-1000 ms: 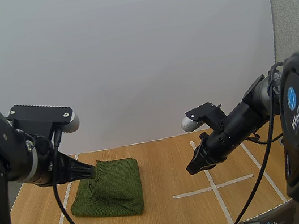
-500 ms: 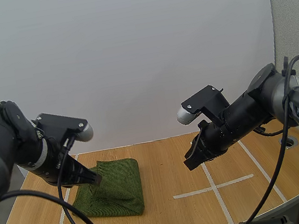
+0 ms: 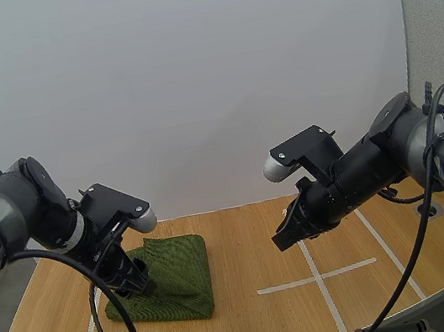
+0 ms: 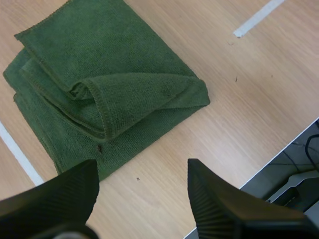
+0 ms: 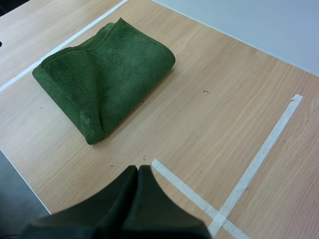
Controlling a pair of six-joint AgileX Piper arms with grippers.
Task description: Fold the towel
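The towel (image 3: 170, 270) lies on the worktop (image 3: 256, 318) directly beneath the left jaws and well apart from the right jaws. The worktop is pale wood marked with white tape lines (image 3: 316, 276), one of which runs just beside the towel on the side away from the right jaws. A plain white panel (image 3: 193, 94) stands behind it. The towel is dark green, folded into a rough rectangle of several layers. Its top layer is rumpled, with a hemmed flap turned back on itself. The left jaws stand open, fingers (image 4: 55, 199) spread apart above the towel's edge and not touching it. The right jaws are closed on nothing, pressed into one dark wedge, and hang above the tape cross.
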